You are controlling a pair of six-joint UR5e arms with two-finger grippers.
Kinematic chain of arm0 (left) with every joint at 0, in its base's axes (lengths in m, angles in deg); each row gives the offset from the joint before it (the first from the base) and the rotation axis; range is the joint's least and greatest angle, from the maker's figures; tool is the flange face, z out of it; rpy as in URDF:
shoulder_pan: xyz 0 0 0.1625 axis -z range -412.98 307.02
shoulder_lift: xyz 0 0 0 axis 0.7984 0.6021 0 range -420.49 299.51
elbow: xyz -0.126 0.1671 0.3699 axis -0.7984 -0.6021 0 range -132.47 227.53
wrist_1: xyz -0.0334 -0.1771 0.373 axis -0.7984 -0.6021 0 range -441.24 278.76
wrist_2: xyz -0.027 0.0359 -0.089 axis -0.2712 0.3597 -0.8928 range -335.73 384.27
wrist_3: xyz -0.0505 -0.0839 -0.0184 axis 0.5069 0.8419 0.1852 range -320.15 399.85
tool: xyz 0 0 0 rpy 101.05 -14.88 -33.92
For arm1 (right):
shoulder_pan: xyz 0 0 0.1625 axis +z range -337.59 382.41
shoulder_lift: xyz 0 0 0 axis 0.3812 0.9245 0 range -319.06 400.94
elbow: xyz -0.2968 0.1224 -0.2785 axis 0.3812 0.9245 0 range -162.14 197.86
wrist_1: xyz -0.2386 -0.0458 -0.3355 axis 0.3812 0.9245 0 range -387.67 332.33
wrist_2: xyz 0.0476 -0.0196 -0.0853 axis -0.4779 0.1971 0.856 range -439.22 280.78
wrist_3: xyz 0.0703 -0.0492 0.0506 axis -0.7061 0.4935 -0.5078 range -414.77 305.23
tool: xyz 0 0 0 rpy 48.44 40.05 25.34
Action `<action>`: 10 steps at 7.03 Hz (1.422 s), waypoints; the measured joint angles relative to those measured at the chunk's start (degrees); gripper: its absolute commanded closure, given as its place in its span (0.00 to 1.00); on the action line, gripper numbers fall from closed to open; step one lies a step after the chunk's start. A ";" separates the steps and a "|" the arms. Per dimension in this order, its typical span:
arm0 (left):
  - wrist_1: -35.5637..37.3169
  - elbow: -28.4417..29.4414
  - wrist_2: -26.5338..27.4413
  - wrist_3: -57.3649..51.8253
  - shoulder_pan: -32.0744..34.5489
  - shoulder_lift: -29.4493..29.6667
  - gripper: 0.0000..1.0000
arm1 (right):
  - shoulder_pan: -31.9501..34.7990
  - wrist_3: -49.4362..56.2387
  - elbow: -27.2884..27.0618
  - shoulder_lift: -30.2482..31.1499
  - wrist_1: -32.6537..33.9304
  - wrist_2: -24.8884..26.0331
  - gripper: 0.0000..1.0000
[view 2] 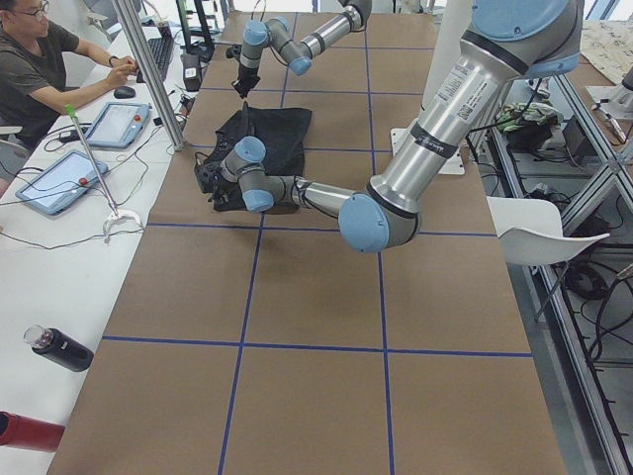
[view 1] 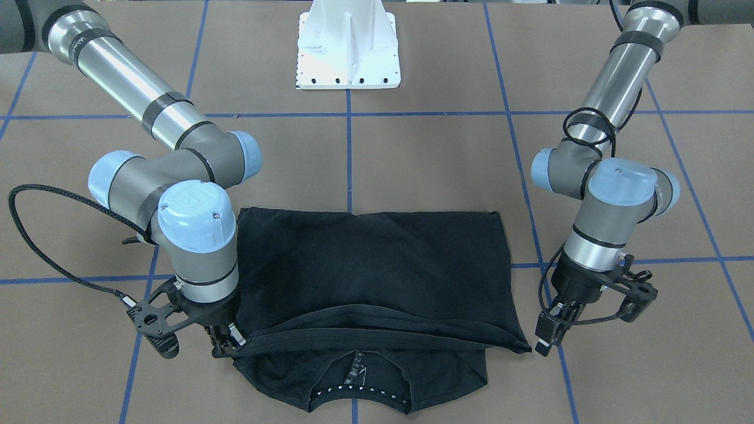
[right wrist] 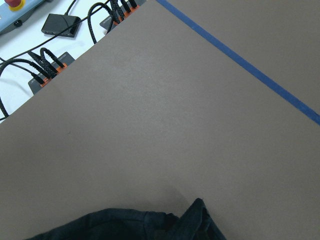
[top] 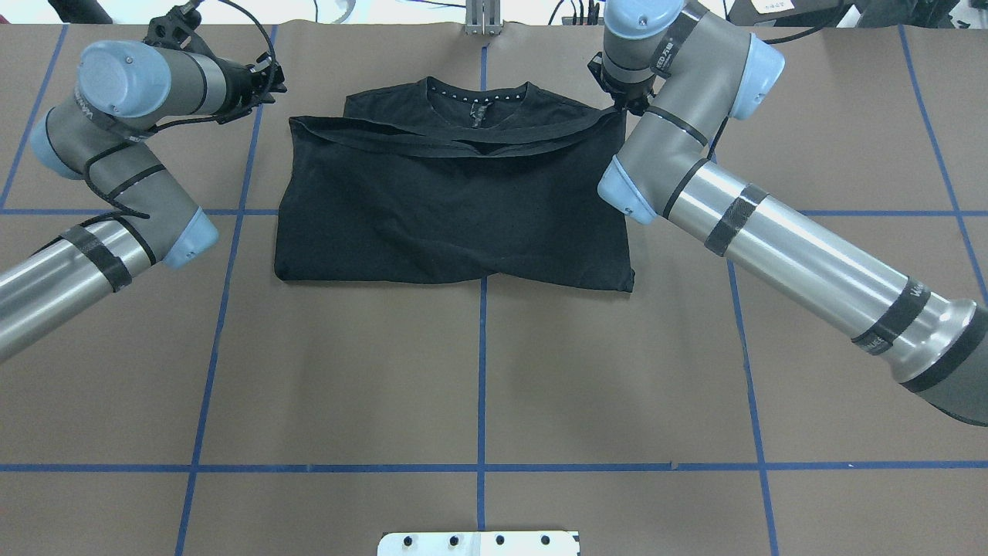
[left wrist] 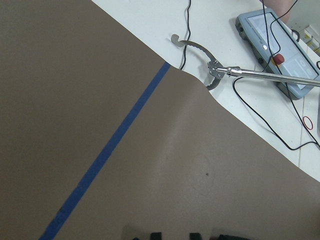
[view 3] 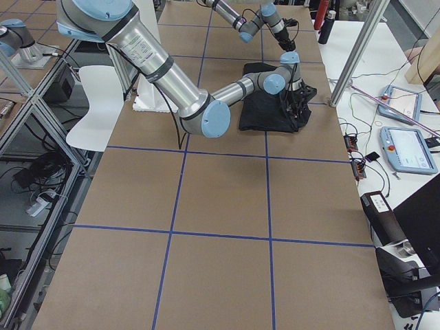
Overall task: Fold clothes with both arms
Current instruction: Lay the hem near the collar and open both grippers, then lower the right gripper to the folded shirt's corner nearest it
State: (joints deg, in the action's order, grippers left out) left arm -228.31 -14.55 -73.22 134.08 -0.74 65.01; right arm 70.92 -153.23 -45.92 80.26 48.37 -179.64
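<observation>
Pinching the T-shirt, right end effector clenched; left end effector beside it seems released.

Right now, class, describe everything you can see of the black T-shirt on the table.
The black T-shirt looks like soft knit cloth. It lies on the brown table folded crosswise, its lower half brought up over the chest. The hem runs as a slightly lifted band short of the collar, which is uncovered and shows small white marks inside the neck. The right tool pinches one hem corner; the left tool stands just beside the other corner, not holding it. No graphic shows.
</observation>
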 measured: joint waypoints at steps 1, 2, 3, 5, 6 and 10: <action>-0.53 0.01 0.09 0.06 0.22 0.09 0.45 | -0.06 -1.02 -1.37 0.40 -0.34 -0.18 0.35; -0.59 -0.78 -0.08 0.10 0.41 0.07 0.45 | -0.89 -2.56 -4.73 2.12 -0.48 -0.42 0.35; -0.31 -2.37 -0.65 0.09 0.64 -0.17 0.45 | -2.94 -4.91 -10.11 5.65 -0.59 -0.50 0.36; 0.06 -5.87 -1.64 0.07 0.86 -1.71 0.44 | -7.77 -7.77 -24.87 17.13 -0.69 0.01 0.25; 0.10 -6.86 -1.73 0.07 0.89 -2.23 0.43 | -9.66 -8.77 -30.52 21.48 -0.71 0.64 0.25; -0.10 -8.98 -1.37 1.26 0.85 -4.56 0.42 | -13.76 -18.02 -35.38 26.18 -0.78 4.05 0.26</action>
State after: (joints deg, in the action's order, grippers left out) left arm -228.42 -23.53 -74.60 135.34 0.11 60.45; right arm 57.16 -171.25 -81.31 106.44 47.59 -175.59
